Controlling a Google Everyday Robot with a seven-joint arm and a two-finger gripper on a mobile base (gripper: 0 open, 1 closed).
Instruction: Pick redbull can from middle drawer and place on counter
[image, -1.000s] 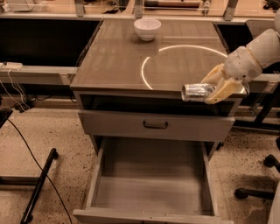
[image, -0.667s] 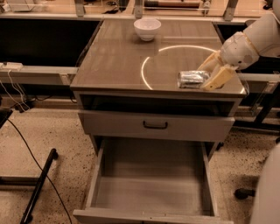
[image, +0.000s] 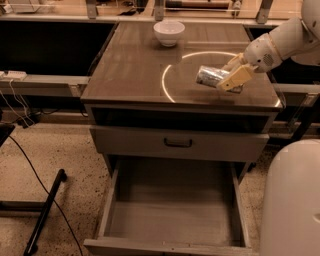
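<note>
The redbull can (image: 209, 76) is a slim silvery can lying on its side, held just above the right half of the counter (image: 135, 70), inside the bright ring reflection. My gripper (image: 227, 75) is shut on the redbull can, its beige fingers (image: 235, 77) across the can's right end. My white arm comes in from the upper right. The middle drawer (image: 172, 215) is pulled out below, a pale box tray with nothing in it.
A white bowl (image: 169, 32) stands at the counter's back edge. A shut drawer front with a dark handle (image: 178, 143) sits under the counter. A white robot body part (image: 292, 200) fills the lower right. Cables (image: 30, 165) lie on the floor at left.
My gripper has carried the redbull can left and farther back over the counter, from its right front edge to inside the light ring.
</note>
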